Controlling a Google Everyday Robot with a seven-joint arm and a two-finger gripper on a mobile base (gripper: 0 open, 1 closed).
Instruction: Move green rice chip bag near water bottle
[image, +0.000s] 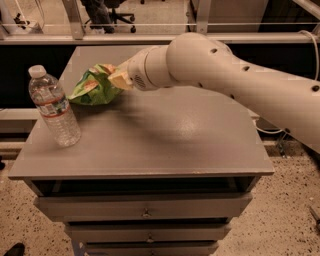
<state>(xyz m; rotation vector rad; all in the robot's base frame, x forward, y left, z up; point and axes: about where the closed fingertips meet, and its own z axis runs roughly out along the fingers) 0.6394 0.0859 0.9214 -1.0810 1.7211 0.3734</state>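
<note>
Camera view: shows the gripper (119, 80) over the far-left part of the tabletop (175, 135), clamped on the right end of the green rice chip bag (92, 86). Finds the bag stretching left from the gripper, long axis roughly parallel to the far edge. Places the water bottle (52, 107) upright by the left edge, just nearside of the bag. Calls, probably, for only a short carry toward the near-left corner.

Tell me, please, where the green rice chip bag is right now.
In the camera view the green rice chip bag is far left on the table, against the gripper, just behind the water bottle.
</note>
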